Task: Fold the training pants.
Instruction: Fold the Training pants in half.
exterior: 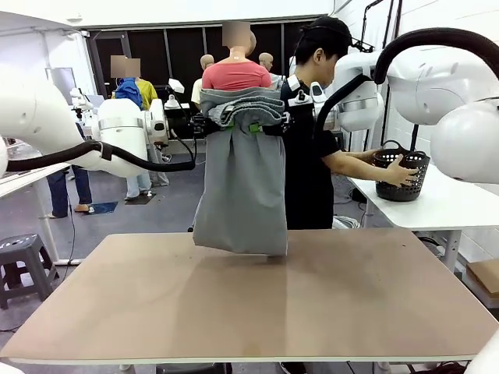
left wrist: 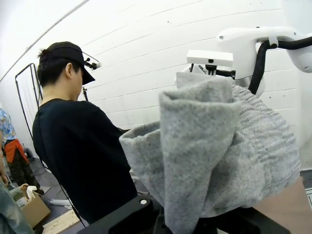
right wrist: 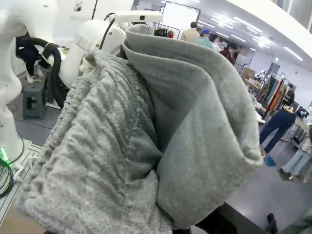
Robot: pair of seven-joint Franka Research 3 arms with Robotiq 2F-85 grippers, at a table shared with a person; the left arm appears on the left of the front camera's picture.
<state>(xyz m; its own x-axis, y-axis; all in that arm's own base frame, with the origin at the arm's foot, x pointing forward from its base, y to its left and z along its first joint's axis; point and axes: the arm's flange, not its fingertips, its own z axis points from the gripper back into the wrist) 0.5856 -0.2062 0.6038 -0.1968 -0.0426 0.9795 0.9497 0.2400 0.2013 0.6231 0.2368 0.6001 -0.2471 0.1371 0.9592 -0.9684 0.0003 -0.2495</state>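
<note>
Grey training pants [exterior: 240, 183] hang doubled lengthwise above my table [exterior: 257, 300], both grippers, left [exterior: 209, 123] and right [exterior: 274, 125], clamped on the waistband, so I judge laying down and cross-folding remain.

Both arms white, rounded glossy shells: left arm [exterior: 47, 125] at frame left, right arm [exterior: 452, 101] at upper right. Thick black cable hose [exterior: 117, 156] loops along each. Grippers black, green pads. Person [exterior: 312, 148] upper centre: black cap, black tee.

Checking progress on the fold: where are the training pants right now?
In the front view the training pants hang above the table's far middle, waistband pinched between left gripper and right gripper, beside the person.
</note>
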